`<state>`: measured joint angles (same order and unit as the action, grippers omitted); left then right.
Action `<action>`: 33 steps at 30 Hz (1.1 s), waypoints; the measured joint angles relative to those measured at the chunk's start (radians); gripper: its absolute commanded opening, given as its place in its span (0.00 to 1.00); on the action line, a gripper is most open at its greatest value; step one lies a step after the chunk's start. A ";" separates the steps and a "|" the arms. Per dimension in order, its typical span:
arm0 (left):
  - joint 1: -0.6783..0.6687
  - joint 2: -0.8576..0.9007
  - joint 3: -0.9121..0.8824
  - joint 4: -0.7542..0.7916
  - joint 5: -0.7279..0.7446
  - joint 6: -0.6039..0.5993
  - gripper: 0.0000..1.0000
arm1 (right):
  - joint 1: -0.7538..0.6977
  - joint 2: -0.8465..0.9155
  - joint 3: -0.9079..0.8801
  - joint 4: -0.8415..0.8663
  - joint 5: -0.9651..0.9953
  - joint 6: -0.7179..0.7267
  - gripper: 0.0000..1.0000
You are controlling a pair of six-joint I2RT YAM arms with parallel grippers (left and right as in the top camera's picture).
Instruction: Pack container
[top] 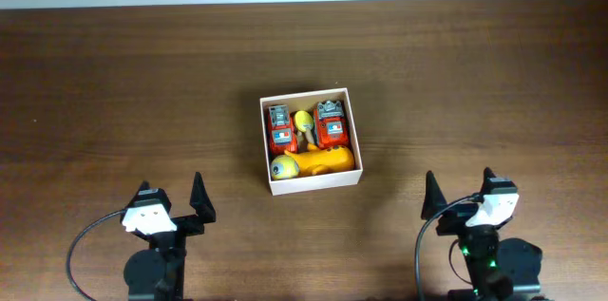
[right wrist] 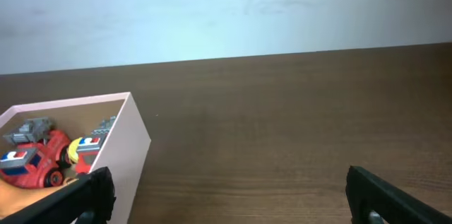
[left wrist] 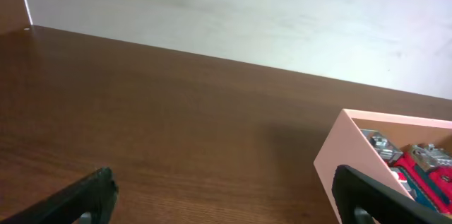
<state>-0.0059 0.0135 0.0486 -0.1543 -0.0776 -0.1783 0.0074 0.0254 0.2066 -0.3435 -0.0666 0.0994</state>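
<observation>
While the left gripper (top: pixel 171 202) and right gripper (top: pixel 460 197) sat spread wide and empty, the container (top: pixel 316 183) stood on the table (top: pixel 114 83) between them, well ahead, toys (top: pixel 328 159) inside. Likely light, with thin walls that flex; pinch one wall near a corner.

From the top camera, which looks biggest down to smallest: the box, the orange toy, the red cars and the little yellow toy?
1. The container.
2. The orange toy.
3. The left red car and right red car, which look about alike.
4. The little yellow toy.
</observation>
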 measured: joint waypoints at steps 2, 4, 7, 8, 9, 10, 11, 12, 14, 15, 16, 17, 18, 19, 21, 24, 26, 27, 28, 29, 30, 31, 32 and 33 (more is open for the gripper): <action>0.000 0.000 0.000 0.000 0.000 0.000 0.99 | 0.000 -0.010 -0.014 0.000 -0.001 -0.002 0.99; 0.000 0.000 0.000 0.000 0.000 0.000 0.99 | 0.000 -0.011 -0.029 0.001 -0.004 -0.003 0.99; 0.000 0.000 0.000 0.000 0.000 0.000 0.99 | 0.000 -0.011 -0.055 0.008 -0.011 -0.003 0.99; 0.000 0.000 0.000 0.000 0.000 0.000 0.99 | 0.000 -0.011 -0.069 0.008 -0.015 -0.003 0.99; 0.000 0.000 0.000 0.000 0.000 0.000 0.99 | 0.000 -0.011 -0.081 0.013 -0.021 -0.003 0.99; 0.000 0.000 0.000 0.000 0.000 0.000 0.99 | 0.001 -0.011 -0.091 0.016 -0.025 -0.006 0.99; 0.000 0.000 0.000 0.000 0.000 0.000 0.99 | 0.001 -0.011 -0.100 0.016 -0.030 -0.012 0.99; 0.000 0.000 0.000 0.000 0.000 0.000 0.99 | 0.001 -0.010 -0.100 0.020 -0.032 -0.017 0.99; 0.000 0.000 0.000 0.000 0.000 0.000 0.99 | 0.001 -0.011 -0.100 0.024 -0.035 -0.024 0.99; 0.000 0.000 0.000 0.000 0.000 0.000 0.99 | 0.001 -0.011 -0.100 0.024 -0.037 -0.026 0.99; 0.000 0.000 0.000 0.000 0.000 0.000 0.99 | 0.001 -0.011 -0.100 0.024 -0.038 -0.029 0.99; 0.000 0.000 0.000 0.000 0.000 0.000 0.99 | 0.001 -0.011 -0.100 0.024 -0.039 -0.030 0.99; 0.000 0.000 0.000 0.000 0.000 0.000 0.99 | 0.001 -0.011 -0.100 0.024 -0.040 -0.030 0.99; 0.000 0.000 0.000 0.000 0.000 0.000 0.99 | 0.001 -0.011 -0.100 0.024 -0.040 -0.032 0.99; 0.000 0.000 0.000 0.000 0.000 0.000 0.99 | 0.001 -0.011 -0.100 0.024 -0.040 -0.032 0.99; 0.000 0.000 0.000 0.000 0.000 0.000 0.99 | 0.001 -0.011 -0.100 0.024 -0.040 -0.033 0.99; 0.000 0.000 0.000 0.000 0.000 0.000 0.99 | 0.001 -0.011 -0.100 0.024 -0.040 -0.033 0.99; 0.000 0.000 0.000 0.000 0.000 0.000 0.99 | 0.001 -0.011 -0.100 0.024 -0.040 -0.032 0.99; 0.000 0.000 0.000 0.000 0.000 0.000 0.99 | 0.001 -0.011 -0.100 0.024 -0.040 -0.032 0.99; 0.000 0.000 0.000 0.000 0.000 0.000 0.99 | 0.001 -0.011 -0.100 0.024 -0.040 -0.033 0.99; 0.000 0.000 0.000 0.000 0.000 0.000 0.99 | 0.001 -0.011 -0.100 0.024 -0.040 -0.033 0.99; 0.000 0.000 0.000 0.000 0.000 0.000 0.99 | 0.001 -0.011 -0.100 0.024 -0.040 -0.033 0.99; 0.000 0.000 0.000 0.000 0.000 0.000 0.99 | 0.001 -0.011 -0.100 0.024 -0.040 -0.033 0.99; 0.000 0.000 0.000 0.000 0.000 0.000 0.99 | 0.001 -0.011 -0.100 0.024 -0.040 -0.033 0.99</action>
<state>-0.0059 0.0135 0.0486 -0.1543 -0.0776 -0.1783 0.0082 0.0139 0.1062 -0.3199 -0.1070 0.0662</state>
